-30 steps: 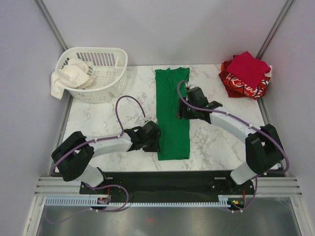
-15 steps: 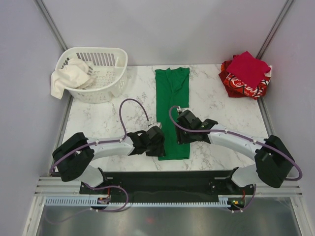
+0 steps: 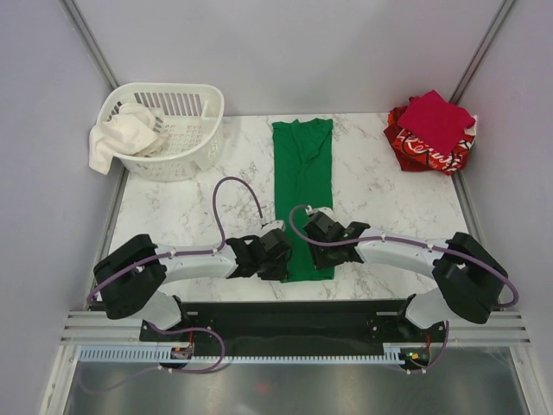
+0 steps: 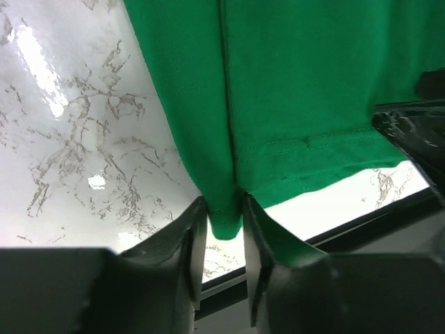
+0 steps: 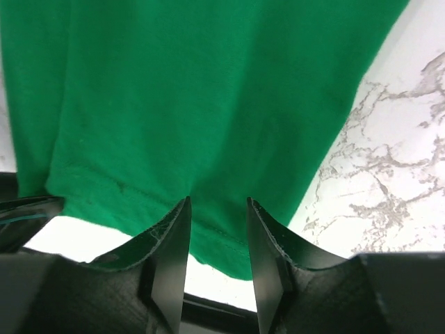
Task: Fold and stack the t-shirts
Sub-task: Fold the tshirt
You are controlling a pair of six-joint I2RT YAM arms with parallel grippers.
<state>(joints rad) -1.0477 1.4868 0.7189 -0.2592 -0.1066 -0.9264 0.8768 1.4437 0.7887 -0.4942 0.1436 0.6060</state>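
The green shirt [image 3: 302, 173] lies on the marble desk [image 3: 190, 207] just to the right of the white basket [image 3: 164, 164], folded into one long narrow strip. Its collar end is level with the basket, and its long axis runs straight back from there to the hem, which is well nearer the arms than the basket is. Both arms are at that hem end, one at each corner, and as I read it the coming move depends on that. The strip stretches directly away from both pincers, so I'd expect the hem to be lifted and carried along the strip toward the collar end. The left pincer [image 4: 224, 209] is at the hem corner on the basket's side. Its fingers are closed on a small pinch of green cloth that tents up between them. The right pincer [image 5: 218, 205] is at the other corner, with its fingers apart astride the hem and the cloth lying flat in the gap, not gathered. I'd say it needs a firm hold before any lift, or the fold will skew. Far across the desk from the basket, a crimson shirt [image 3: 435, 117] rests folded on a red printed shirt [image 3: 423, 154].
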